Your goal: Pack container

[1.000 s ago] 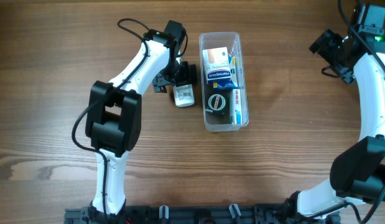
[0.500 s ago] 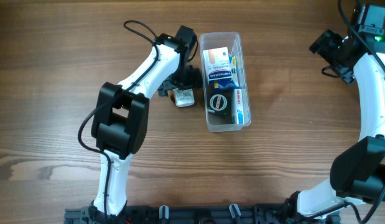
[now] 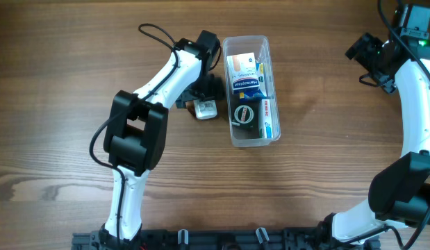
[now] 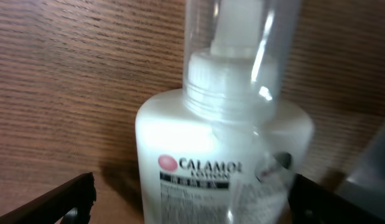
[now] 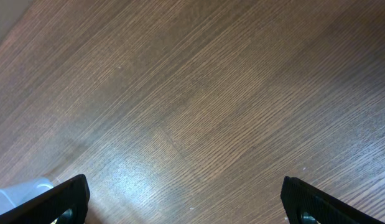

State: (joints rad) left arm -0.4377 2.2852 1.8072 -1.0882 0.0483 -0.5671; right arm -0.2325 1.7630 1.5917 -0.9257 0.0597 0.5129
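Note:
The clear plastic container (image 3: 228, 83) stands upright at the table's middle back and holds small boxes, a black box with a round logo and a tube. A white Calamine lotion bottle (image 3: 206, 108) with a clear cap lies on the table just left of it. My left gripper (image 3: 203, 94) is open, low over the bottle. In the left wrist view the bottle (image 4: 204, 149) fills the space between the spread fingers (image 4: 198, 202), with gaps on both sides. My right gripper (image 3: 371, 55) is open and empty at the far right back, over bare wood (image 5: 189, 205).
The wooden table (image 3: 326, 160) stretches around the container. A corner of the clear container (image 5: 18, 190) shows at the lower left of the right wrist view. The left arm's cable (image 3: 153, 31) loops over the table behind the arm.
My left arm has shifted right toward the container, and its gripper has settled lower over the lotion bottle. The bottle stays on the table. The right arm has not moved.

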